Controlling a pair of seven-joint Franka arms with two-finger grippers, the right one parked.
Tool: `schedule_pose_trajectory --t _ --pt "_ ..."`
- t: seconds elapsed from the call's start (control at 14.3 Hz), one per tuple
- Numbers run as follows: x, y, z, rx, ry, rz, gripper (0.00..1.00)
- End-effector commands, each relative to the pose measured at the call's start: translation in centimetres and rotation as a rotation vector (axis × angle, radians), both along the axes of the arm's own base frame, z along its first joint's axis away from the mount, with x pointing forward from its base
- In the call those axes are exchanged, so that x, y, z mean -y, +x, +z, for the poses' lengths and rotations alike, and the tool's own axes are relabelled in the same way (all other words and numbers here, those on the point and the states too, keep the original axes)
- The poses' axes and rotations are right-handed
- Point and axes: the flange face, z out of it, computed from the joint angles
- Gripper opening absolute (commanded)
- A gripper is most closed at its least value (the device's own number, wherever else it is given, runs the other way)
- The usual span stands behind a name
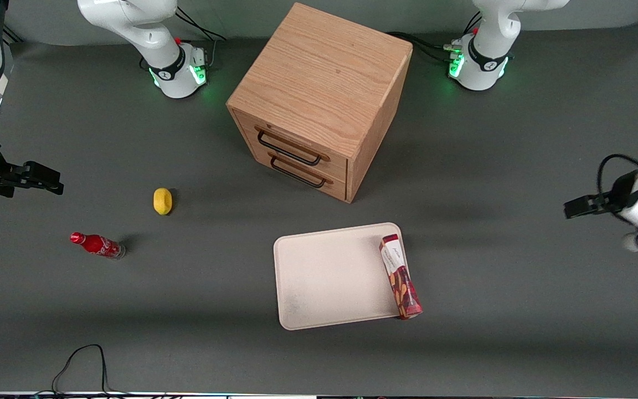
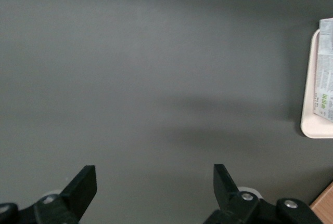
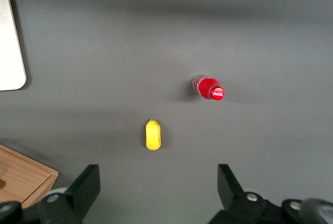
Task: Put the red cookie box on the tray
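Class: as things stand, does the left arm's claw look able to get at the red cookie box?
Probably yes: the open claw hangs toward the working arm's end, and only bare table separates it from the red cookie box on the tray edge.

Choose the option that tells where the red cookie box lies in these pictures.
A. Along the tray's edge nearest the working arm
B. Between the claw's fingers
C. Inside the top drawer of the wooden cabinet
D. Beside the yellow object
A. The red cookie box lies along the tray edge toward the working arm, one end jutting past the rim; the claw hangs open, off to the side.
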Motion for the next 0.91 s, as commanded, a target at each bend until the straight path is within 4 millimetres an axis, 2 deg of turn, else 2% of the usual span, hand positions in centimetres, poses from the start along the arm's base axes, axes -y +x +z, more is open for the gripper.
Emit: schedule_pose_trajectory --t 0.0,0.21,0.35,0.56,0.77,0.84 --pt "0.0 -4.7 2.1 0.003 -0.036 0.023 1.00" --pt "2.6 -6.7 4.2 -0.014 -0.025 0.094 1.00" --pt "4.0 -7.8 4.2 0.011 -0.015 0.068 1.00" --pt "3.8 -7.9 4.6 0.013 -0.008 0.061 1.00" --pt "5.0 -7.8 5.2 0.006 0.081 0.017 1.00" --pt "4.5 -7.8 5.6 0.007 0.081 0.030 1.00"
